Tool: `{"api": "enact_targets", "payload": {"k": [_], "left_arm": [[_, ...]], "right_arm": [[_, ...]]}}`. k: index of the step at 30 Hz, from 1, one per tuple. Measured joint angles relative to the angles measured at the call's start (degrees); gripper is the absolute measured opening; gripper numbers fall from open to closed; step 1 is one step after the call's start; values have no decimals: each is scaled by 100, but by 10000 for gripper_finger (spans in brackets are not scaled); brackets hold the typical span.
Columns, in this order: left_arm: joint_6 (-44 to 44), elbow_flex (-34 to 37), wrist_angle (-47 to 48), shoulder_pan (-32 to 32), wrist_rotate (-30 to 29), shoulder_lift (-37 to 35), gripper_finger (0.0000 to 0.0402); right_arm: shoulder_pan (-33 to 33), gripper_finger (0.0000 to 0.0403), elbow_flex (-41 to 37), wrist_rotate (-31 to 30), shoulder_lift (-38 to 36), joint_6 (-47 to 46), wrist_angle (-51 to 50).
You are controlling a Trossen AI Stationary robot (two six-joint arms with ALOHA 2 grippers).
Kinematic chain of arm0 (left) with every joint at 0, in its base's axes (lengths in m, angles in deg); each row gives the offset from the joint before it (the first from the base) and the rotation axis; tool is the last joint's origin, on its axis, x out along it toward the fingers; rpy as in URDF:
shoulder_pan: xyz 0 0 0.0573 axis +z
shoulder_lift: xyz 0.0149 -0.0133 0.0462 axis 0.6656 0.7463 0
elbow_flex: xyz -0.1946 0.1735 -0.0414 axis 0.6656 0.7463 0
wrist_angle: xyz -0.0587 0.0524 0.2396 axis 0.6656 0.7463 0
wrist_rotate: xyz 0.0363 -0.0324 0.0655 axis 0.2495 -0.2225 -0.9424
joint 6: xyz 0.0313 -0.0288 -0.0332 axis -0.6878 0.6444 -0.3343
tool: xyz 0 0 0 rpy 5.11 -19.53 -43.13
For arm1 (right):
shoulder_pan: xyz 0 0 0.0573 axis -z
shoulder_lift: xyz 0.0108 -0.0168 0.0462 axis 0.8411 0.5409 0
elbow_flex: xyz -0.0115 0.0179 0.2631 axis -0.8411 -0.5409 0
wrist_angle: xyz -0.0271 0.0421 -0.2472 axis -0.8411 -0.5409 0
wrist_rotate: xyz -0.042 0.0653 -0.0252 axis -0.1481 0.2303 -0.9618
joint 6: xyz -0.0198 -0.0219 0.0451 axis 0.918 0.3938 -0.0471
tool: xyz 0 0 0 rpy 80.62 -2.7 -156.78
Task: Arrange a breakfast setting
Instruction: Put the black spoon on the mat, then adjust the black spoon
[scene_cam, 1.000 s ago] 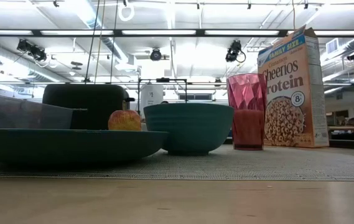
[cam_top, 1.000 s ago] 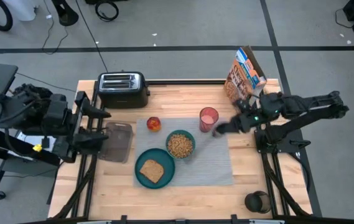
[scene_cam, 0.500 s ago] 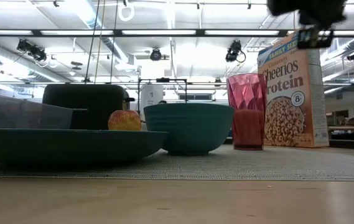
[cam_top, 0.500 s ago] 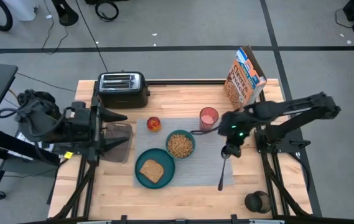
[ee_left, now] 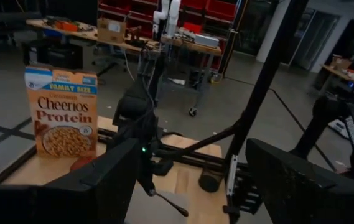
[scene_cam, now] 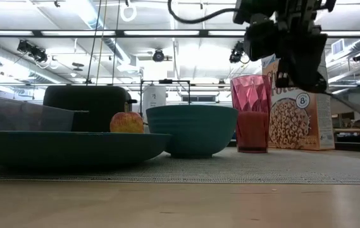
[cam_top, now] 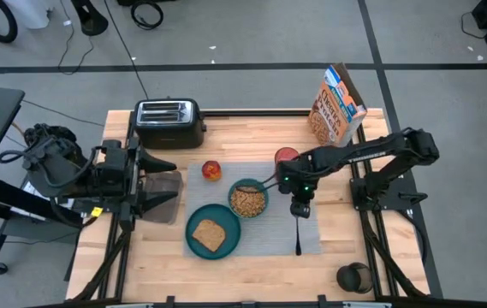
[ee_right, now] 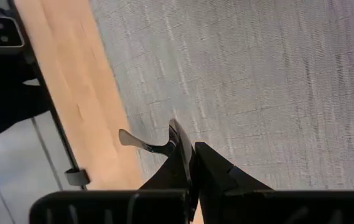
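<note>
Right gripper (cam_top: 299,210) being shifted since earlier frame from beside cereal box (cam_top: 335,104) to over placemat (cam_top: 269,231), right of bowl (cam_top: 248,198); fingers being kept together, clamped on spoon (cam_top: 298,235) hanging toward placemat's right edge; cup (scene_cam: 251,114) being partly hidden by right arm in high view; toast (cam_top: 208,234) being carried on plate (cam_top: 193,246); fruit (cam_top: 212,169) being seen at placemat's far left corner; left gripper (cam_top: 168,178) being held apart, empty, over clear container (cam_top: 162,205) beside toaster (cam_top: 169,122).
</note>
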Motion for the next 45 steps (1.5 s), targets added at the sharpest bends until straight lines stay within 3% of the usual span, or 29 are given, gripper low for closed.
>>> {"api": "enact_targets", "payload": {"k": [5,8,14,21,25,32,39,45], "left_arm": [[334,0,219,-132,5,0,298],[506,0,315,-206,5,0,298],[556,0,382,-289,-1,0,298],[547,-2,464,-140,-53,0,298],[552,-4,481,-22,-56,0,298],[709,-4,466,14,-54,0,298],[700,-4,463,14,-49,0,298],[699,-4,468,14,-48,0,298]], "right_arm": [[-108,12,-107,-18,-477,-86,28],[-79,12,-591,-91,-993,-384,298],[25,12,-2120,-91,-1911,-1421,2247],[290,12,-3188,-36,-1653,-1507,3902],[455,28,-3214,-106,-1382,-1257,3966],[450,96,-3215,-995,-1282,-1059,3965],[395,161,-3215,-1163,-1617,-1109,3587],[-51,168,-3215,-1637,-2200,-1021,3089]]}}
